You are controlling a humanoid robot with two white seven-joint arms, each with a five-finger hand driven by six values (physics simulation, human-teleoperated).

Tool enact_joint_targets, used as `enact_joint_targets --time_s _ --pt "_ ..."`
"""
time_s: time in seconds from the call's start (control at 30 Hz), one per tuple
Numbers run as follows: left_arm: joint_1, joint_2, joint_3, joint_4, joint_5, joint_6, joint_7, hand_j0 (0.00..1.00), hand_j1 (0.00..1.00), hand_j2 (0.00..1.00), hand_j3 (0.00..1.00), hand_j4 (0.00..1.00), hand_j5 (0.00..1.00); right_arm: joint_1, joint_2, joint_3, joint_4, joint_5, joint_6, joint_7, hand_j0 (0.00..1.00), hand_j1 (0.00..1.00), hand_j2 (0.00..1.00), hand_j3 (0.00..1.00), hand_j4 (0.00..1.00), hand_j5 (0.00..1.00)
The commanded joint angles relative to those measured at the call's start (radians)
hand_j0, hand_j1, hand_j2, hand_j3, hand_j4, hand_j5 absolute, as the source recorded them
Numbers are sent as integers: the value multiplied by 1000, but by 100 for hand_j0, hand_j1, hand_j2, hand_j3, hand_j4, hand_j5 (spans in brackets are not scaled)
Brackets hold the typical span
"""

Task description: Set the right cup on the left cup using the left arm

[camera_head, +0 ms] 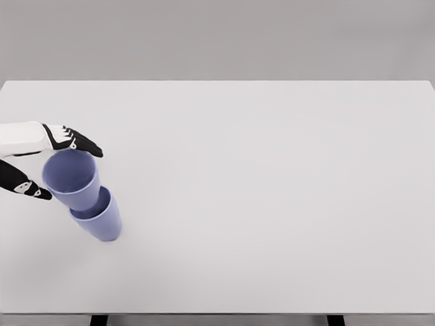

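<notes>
Over at the left of the head view, the left hand (42,163) reaches in from the edge, its black fingers (83,143) spread around the rim of the upper cup (72,178) without clearly closing on it. That blue cup is tilted above the lower cup (100,219), which stands on the pale surface (272,190), near its left side

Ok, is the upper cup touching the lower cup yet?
Not yet. In the head view the upper cup is still above the lower cup, nearly its whole body showing.
</notes>
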Motion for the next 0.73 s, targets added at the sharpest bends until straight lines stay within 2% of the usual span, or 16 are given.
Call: enact_joint_targets --time_s 0.0,0.23,0.3,0.43,0.53,0.7 --pt "0 1 3 1 9 2 4 95 95 95 95 95 95 0 0 0 0 1 -1 0 100 100 100 100 100 100" --pt "-4 3 15 1 38 2 47 100 100 100 100 100 100 0 0 0 1 1 -1 0 100 100 100 100 100 100" --pt "-1 4 89 1 60 2 44 100 100 100 100 100 100 0 0 0 1 1 -1 0 100 100 100 100 100 100" --pt "-3 -2 98 1 60 2 44 100 100 100 100 100 100 0 0 0 0 1 -1 0 100 100 100 100 100 100" --pt "0 -4 132 1 60 2 45 100 100 100 100 100 100 0 0 0 0 1 -1 0 100 100 100 100 100 100" --pt "43 -103 135 1 61 2 42 100 100 100 100 100 100 0 0 0 0 1 -1 0 100 100 100 100 100 100"
